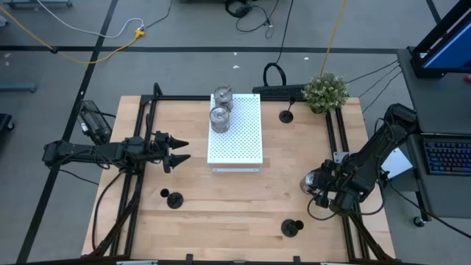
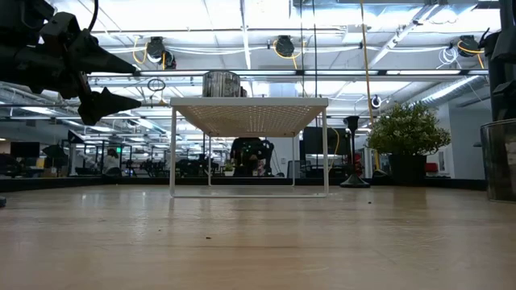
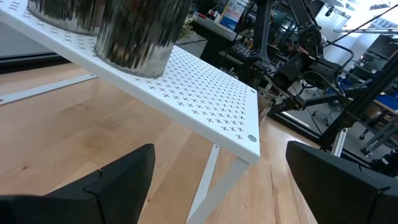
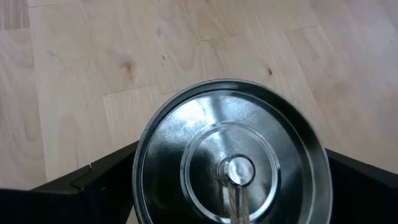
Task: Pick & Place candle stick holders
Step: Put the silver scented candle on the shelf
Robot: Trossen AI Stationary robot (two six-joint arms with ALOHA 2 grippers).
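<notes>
Two silver candle stick holders [image 1: 219,118] [image 1: 223,96] stand on the white perforated board [image 1: 239,140]. A third silver holder [image 4: 230,162] stands on the table at the right [image 1: 312,181], between the fingers of my right gripper [image 1: 318,187], which is still open. Three black holders stand on their round bases: near left [image 1: 174,199], near right [image 1: 292,227], far right [image 1: 286,115]. My left gripper [image 1: 188,149] is open and empty, level above the table, left of the board; it also shows in the low view [image 2: 137,84]. My right gripper comes at the silver holder from above, pointing down. One finger [image 4: 106,180] stands by each of two opposite sides of its round wall [image 4: 140,180]. The holder's wide rim hides the fingertips. The holder is upright; in the low view [image 2: 500,161] its bottom seems on the table.
The board stands on thin legs [image 2: 172,153] in the table's middle. A green bushy plant [image 1: 325,92] stands at the far right corner. Black rails [image 1: 140,147] run along the table's left and right [image 1: 342,136] edges.
</notes>
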